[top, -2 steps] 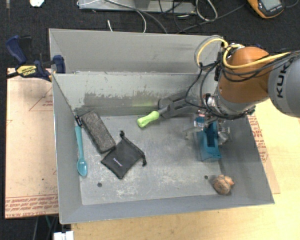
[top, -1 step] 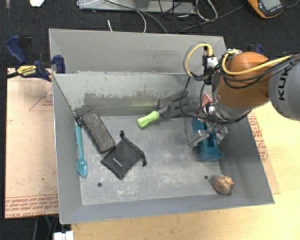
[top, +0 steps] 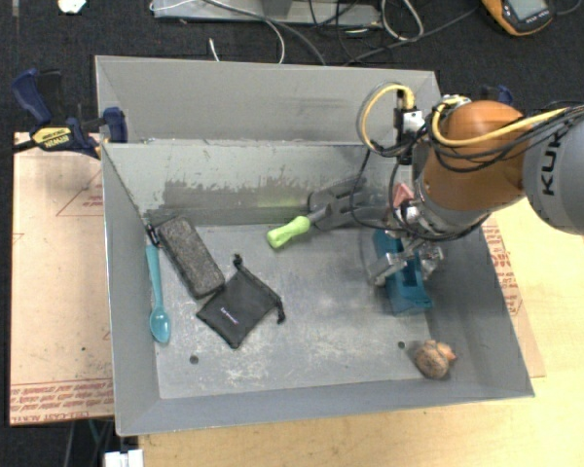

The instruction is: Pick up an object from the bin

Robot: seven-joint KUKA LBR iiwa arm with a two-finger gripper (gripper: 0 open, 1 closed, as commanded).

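My gripper (top: 405, 261) is low in the right part of the bin, directly on a blue block-shaped thing (top: 406, 288). Its metal fingers stand at the block's upper end, one at the left side and one near the top. Whether they clamp the block I cannot tell. Just behind the gripper lies a tool with a green handle (top: 290, 231) and dark metal jaws pointing right. A brownish lumpy thing (top: 433, 357) lies in the near right corner.
On the left of the bin lie a light-blue plastic spoon (top: 157, 295), a grey rectangular block (top: 189, 255) and a small black pouch (top: 237, 305). The orange wrist cover and yellow cables hang above the gripper.
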